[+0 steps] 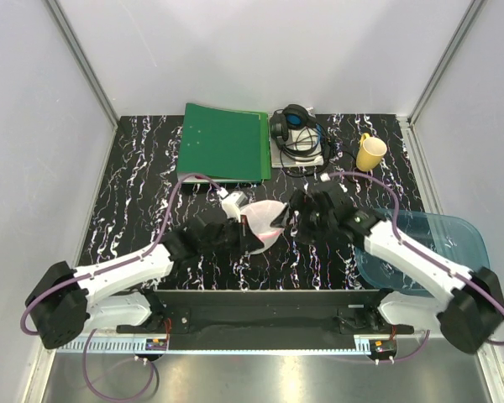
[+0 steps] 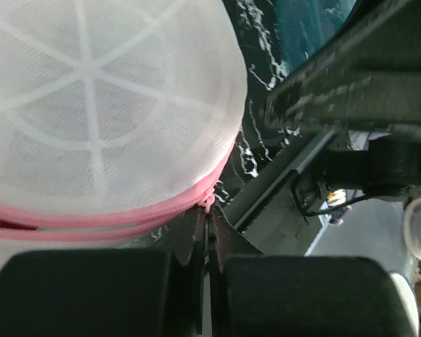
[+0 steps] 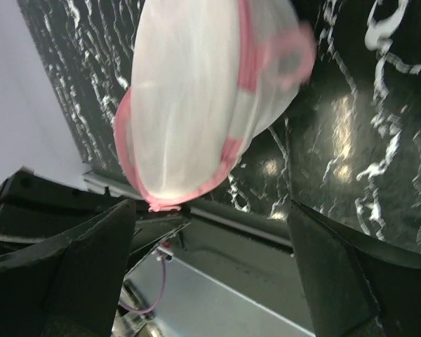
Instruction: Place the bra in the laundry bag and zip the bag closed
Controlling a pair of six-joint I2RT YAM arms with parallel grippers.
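Left arm (image 1: 122, 273), right arm (image 1: 407, 252): white shells, black joints, purple cables (image 1: 170, 210). Right gripper (image 3: 210, 203): matte black wedge fingers (image 3: 77, 281).

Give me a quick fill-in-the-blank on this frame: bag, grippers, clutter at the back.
1. The laundry bag has a zip edge coloured ____.
2. The left gripper is shut on that zip edge; the right gripper has its jaws ____.
3. The mug is ____.
4. The headphones lie just right of a ____ folder.
Missing words: pink; open; yellow; green.
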